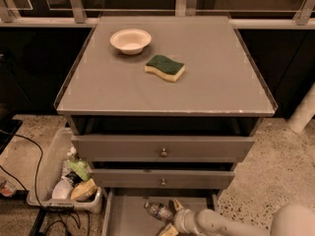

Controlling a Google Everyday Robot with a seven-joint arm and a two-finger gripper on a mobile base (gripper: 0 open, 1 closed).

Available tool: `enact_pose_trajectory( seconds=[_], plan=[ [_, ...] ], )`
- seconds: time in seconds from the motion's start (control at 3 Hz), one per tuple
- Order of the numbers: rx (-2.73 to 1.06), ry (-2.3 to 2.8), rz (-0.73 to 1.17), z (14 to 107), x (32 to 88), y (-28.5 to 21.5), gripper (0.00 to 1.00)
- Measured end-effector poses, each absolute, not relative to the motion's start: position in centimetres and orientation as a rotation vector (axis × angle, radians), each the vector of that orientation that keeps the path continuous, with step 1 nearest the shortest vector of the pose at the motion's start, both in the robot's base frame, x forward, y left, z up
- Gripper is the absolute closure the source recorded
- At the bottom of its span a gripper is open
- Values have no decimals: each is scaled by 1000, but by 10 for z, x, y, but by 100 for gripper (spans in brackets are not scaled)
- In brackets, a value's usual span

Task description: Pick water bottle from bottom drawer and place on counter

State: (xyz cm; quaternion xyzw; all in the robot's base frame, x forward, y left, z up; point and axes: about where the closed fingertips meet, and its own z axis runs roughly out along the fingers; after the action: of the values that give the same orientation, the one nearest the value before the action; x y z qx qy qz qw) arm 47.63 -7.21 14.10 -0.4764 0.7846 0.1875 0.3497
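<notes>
The water bottle point(158, 211) lies on its side in the open bottom drawer point(129, 216), at the bottom of the camera view, white cap to the left. My gripper point(170, 216) reaches in from the lower right and sits at the bottle's right end, one finger above and one below it. The counter point(167, 73) is the large grey cabinet top above.
A white bowl point(130, 40) and a green and yellow sponge point(165, 68) lie on the counter. Two shut drawer fronts with knobs point(163, 152) are above the open drawer. A bin of clutter point(69, 181) stands on the floor at the left.
</notes>
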Motion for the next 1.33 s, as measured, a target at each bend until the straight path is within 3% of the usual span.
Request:
enact_pose_trajectory(
  seconds=[0.33, 0.67, 1.33],
  plan=[
    [-1236, 2032, 484, 140, 478, -71, 0],
    [-1236, 2032, 484, 140, 478, -71, 18],
    [-1236, 2032, 485, 140, 478, -71, 66]
  ],
)
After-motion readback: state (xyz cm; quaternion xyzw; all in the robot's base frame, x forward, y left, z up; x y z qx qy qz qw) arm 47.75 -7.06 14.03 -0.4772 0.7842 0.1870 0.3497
